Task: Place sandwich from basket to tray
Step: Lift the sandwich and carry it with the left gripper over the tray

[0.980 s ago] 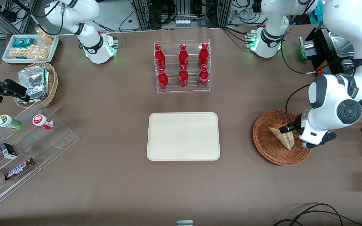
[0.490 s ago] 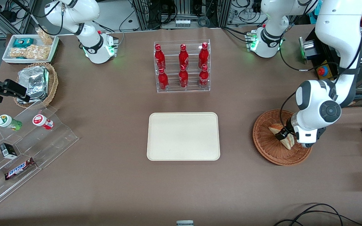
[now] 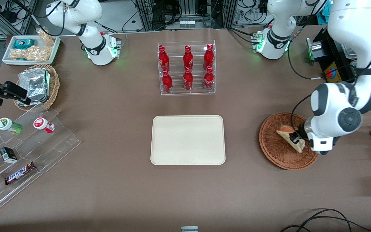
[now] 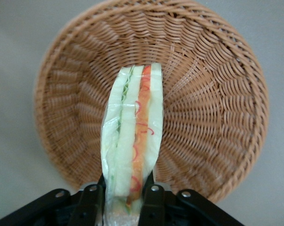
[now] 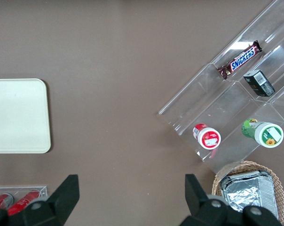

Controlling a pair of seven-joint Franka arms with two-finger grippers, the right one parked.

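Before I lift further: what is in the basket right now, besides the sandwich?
Only the sandwich shows over the basket, with the hand shut on its end. The rest of the weave looks bare. The part of the basket under the sandwich and hand is covered.

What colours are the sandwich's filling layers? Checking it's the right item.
Red-orange and green, clearest in the left wrist view: sandwich, in the gripper.

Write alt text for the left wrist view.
The black two-finger pincer is shut on a clear-wrapped triangular sandwich with green and orange filling, held above a round reddish-brown woven wicker basket on the brown table.
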